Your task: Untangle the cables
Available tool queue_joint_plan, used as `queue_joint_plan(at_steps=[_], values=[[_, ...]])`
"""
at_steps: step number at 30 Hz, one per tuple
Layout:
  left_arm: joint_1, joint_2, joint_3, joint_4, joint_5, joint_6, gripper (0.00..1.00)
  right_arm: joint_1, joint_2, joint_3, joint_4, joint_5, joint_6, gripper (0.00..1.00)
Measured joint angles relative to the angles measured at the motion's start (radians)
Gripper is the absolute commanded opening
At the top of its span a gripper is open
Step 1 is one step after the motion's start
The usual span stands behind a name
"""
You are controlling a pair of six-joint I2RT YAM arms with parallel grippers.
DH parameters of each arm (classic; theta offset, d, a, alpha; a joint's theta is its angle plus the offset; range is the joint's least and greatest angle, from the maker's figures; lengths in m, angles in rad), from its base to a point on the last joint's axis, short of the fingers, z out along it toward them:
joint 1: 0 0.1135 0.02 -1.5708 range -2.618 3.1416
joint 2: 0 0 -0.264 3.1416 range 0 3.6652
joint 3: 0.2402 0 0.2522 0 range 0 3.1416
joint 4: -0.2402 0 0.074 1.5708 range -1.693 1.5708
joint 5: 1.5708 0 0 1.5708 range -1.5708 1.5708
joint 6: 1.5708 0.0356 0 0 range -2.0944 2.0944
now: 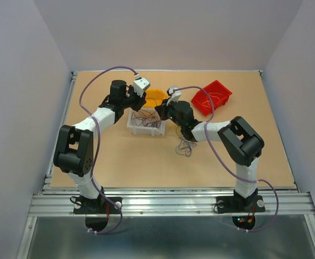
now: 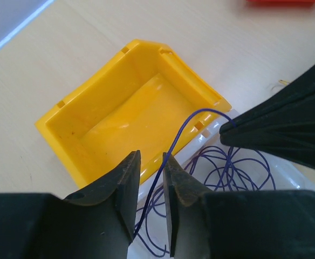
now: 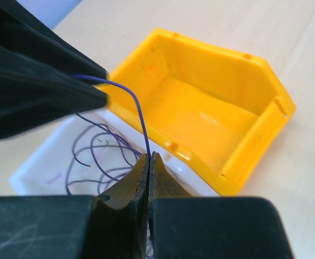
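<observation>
1. We see the left gripper (image 2: 152, 159) partly open, with a plain gap between its two fingers. It hangs over the spot where the yellow bin (image 2: 93, 81) meets the white bin (image 3: 33, 172).
2. One purple cable (image 3: 141, 116) runs up through that gap, close to the finger on the right of the left wrist view. We cannot tell whether either finger touches it, so we do not call it gripped on this side.
3. The right gripper (image 3: 149, 156) has its jaws pressed fully together. They pinch the same purple cable right at the tips.
4. Between the two grippers the purple cable rises and bends over in a short arc. The grippers face each other, tips near but apart.
5. Below them, more cables (image 1: 145, 117) lie in the white bin as loose purple loops. The lower end of the held one drops down among them.
6. The white bin stands touching the yellow bin, on its near side.
7. A small clump (image 1: 185, 145) of thin strands lies on the table (image 1: 260, 130) under the right forearm, apart from the white bin.
8. A red bin (image 1: 200, 105) stands to the right of the yellow bin, not touching it.
</observation>
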State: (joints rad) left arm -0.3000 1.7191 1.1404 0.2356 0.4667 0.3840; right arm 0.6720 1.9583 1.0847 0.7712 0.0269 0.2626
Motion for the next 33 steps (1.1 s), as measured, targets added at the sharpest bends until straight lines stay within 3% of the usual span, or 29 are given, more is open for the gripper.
queue_joint_plan(at_steps=[14,19,23,27,33], values=[[0.014,-0.082,-0.016,-0.016,0.026,0.002,0.33,-0.023,0.003,-0.046,-0.068,-0.099,-0.084,0.01],[0.017,-0.075,0.002,-0.076,0.051,0.027,0.51,-0.023,0.056,0.012,-0.123,-0.137,-0.107,0.01],[0.017,-0.068,0.028,-0.122,0.072,0.062,0.57,-0.023,0.075,0.026,-0.168,-0.154,-0.116,0.01],[0.02,-0.081,0.004,-0.137,0.069,0.097,0.54,-0.023,0.087,0.045,-0.191,-0.161,-0.121,0.0],[0.021,-0.125,-0.042,-0.128,0.024,0.106,0.41,-0.023,0.087,0.05,-0.2,-0.163,-0.132,0.01]])
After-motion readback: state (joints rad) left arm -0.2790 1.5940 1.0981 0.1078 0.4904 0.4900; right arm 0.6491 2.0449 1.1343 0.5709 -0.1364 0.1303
